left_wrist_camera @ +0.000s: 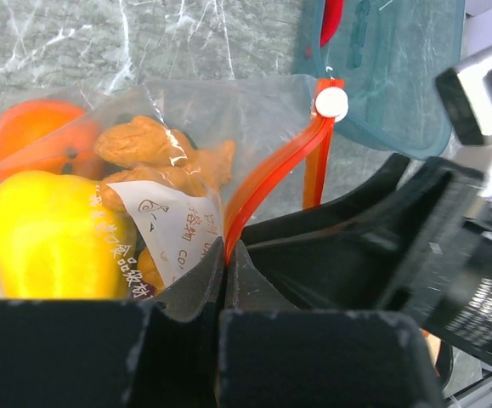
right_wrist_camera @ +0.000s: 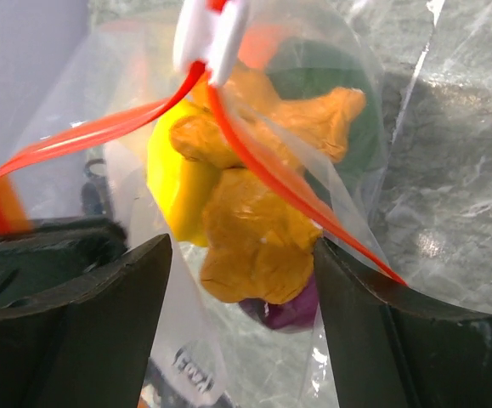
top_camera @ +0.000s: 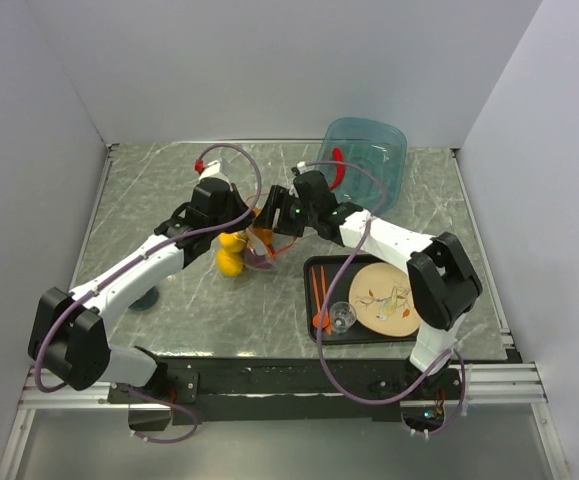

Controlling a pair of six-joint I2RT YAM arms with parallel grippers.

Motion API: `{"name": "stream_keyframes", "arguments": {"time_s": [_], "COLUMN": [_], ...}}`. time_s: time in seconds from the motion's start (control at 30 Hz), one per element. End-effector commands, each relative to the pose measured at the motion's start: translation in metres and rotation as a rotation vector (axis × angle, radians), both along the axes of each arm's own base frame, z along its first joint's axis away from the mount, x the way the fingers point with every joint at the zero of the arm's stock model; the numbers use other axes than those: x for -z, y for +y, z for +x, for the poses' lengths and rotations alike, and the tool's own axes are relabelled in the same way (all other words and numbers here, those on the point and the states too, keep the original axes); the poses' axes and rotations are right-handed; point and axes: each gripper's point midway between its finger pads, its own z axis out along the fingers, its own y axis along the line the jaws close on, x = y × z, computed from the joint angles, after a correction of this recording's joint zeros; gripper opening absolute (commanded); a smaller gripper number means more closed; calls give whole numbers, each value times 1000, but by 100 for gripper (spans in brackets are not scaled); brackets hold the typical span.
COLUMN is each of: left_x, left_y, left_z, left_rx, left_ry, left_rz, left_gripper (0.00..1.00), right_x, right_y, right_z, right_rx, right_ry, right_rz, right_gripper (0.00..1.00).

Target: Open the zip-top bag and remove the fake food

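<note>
The left end effector (left_wrist_camera: 226, 259) has its two dark fingers pressed together at the bottom centre of the left wrist view. They pinch the edge of the small clear floppy plastic zip-top bag (left_wrist_camera: 186, 106) where its orange-red zip strip (left_wrist_camera: 271, 170) ends. From there the strip climbs to a white slider (left_wrist_camera: 331, 102) in the upper right of the frame.

The fake food (left_wrist_camera: 144, 174) sits inside the bag and fills the left half of that view. It includes a glossy yellow plastic piece (left_wrist_camera: 50, 234), a round orange piece (left_wrist_camera: 33, 136) above it, and a tan knobbly piece (left_wrist_camera: 156, 149) to their right.

The right end effector (right_wrist_camera: 241, 246) has its fingers spread wide, one at the lower left and one at the lower right of the right wrist view, with the bag in the gap between them. Below the slider the strip is parted into two legs, and one leg runs down to the lower-right finger. A purple piece (right_wrist_camera: 290, 310) shows under the tan one.

In the top view both end effectors meet at the centre of the grey marbled tabletop (top_camera: 159, 180), with the bag just below them. A translucent blue tub (top_camera: 374, 150) sits at the upper right. At the lower right, a black tray (top_camera: 312, 268) holds a round tan plate (top_camera: 384, 298), thin orange sticks (top_camera: 318, 295) and a small clear cup (top_camera: 342, 317).
</note>
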Motion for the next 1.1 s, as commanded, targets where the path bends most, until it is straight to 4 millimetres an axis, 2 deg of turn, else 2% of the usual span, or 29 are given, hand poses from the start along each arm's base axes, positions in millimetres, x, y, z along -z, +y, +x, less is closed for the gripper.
{"name": "stream_keyframes", "arguments": {"time_s": [0.0,0.03,0.2,0.3,0.33,0.43,0.57,0.7,0.93,1.07], "left_x": [-5,-3,-3,0,1,3,-2,-7,-11,-15], "left_y": [-7,-8,-8,-8,-7,-8,-12,-14,-13,-7], "left_z": [4,3,4,3,3,3,4,6,12,19], "left_rx": [13,14,11,9,8,10,19,20,-6,-45], "left_ry": [-32,-29,-26,-21,-19,-15,-19,-28,-25,-28], "left_rz": [-17,-16,-16,-9,-6,-4,-15,-27,-17,1], "left_gripper": [1,1,1,1,1,1,1,1,1,1], "right_x": [-1,7,23,20,15,-2,-21,-30,-45,-47], "right_y": [13,13,14,17,17,15,10,10,6,1], "right_z": [8,10,7,6,6,8,7,6,-4,-12], "right_rx": [-13,-10,-14,-13,-11,-11,-9,-28,-62,-65], "right_ry": [-12,4,40,31,24,-14,-52,-74,-142,-161], "right_rz": [20,8,4,35,41,52,44,27,-19,-42], "right_gripper": [74,74,73,66,56,42,32,15,6,4]}}
